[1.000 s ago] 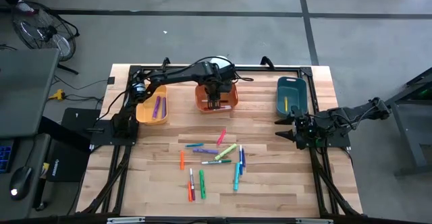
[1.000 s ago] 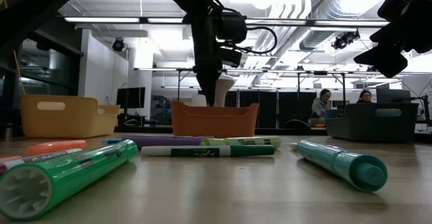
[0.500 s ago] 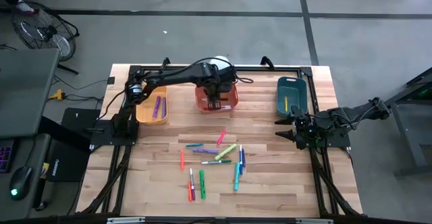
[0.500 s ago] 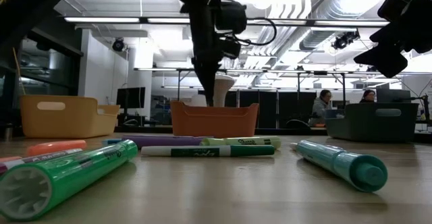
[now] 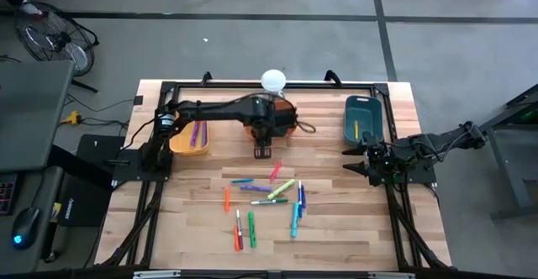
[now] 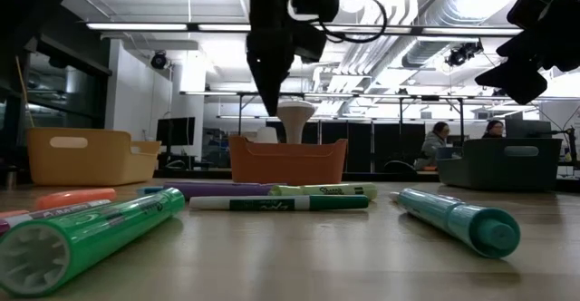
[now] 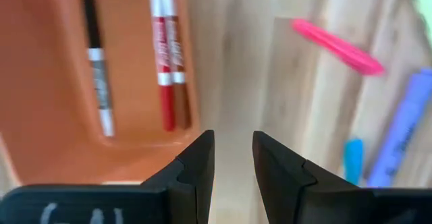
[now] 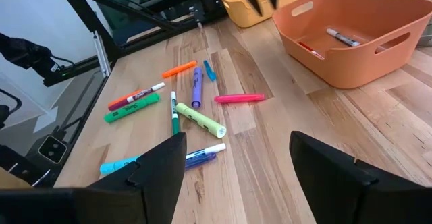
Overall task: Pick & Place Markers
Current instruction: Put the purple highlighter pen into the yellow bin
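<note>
Several markers [image 5: 269,193] of many colours lie scattered on the wooden table's middle. A pink marker [image 7: 337,46] lies farthest of them, close to the orange bin [image 5: 292,121]. That bin holds a red marker, a brown one and a black-and-white one [image 7: 98,62]. My left gripper [image 5: 263,150] hangs open and empty, pointing down, just past the bin's near rim [image 7: 101,153] and above bare wood. At the table's right edge my right gripper [image 8: 236,163] waits open and empty.
A yellow bin [image 5: 189,136] with purple markers stands at the far left. A teal bin [image 5: 362,118] with a yellow marker stands at the far right. A white round object [image 5: 273,81] sits at the far edge. People sit in the room behind [image 6: 435,138].
My left gripper has drawn back from over the orange bin toward the table's near edge, rising a little. It still points down, and its finger gap has not visibly changed.
</note>
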Robot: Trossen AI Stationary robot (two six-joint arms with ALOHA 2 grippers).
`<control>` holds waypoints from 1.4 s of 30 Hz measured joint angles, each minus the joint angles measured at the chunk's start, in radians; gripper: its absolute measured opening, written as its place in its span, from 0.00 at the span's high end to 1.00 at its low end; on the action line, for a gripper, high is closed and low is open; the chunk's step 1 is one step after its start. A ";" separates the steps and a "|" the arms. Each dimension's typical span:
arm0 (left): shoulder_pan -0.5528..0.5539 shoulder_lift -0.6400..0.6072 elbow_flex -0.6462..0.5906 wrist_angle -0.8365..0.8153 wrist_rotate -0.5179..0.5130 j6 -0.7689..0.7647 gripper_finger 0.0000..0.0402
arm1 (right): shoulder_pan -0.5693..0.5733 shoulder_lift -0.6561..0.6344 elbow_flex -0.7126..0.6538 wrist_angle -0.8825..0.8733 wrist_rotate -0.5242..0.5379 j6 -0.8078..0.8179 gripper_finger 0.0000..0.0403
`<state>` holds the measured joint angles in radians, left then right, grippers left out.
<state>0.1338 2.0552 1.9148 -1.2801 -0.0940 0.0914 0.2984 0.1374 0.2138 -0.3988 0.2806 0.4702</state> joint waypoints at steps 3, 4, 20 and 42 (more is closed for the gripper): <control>-0.038 0.000 0.000 -0.019 0.011 -0.030 0.75 | 0.000 0.000 0.000 0.000 0.000 0.000 0.37; -0.050 0.000 0.000 -0.022 0.022 -0.047 0.75 | 0.000 0.000 0.000 0.000 0.000 0.000 0.37; -0.209 0.001 -0.098 -0.022 0.141 -0.258 0.75 | 0.000 0.000 0.000 0.000 0.000 0.000 0.37; -0.286 -0.248 -0.552 0.451 0.218 -0.158 0.75 | 0.000 0.000 0.000 0.000 0.000 0.000 0.37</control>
<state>-0.1527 1.8067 1.3626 -0.8290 0.1243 -0.0664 0.2981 0.1372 0.2138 -0.3988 0.2806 0.4702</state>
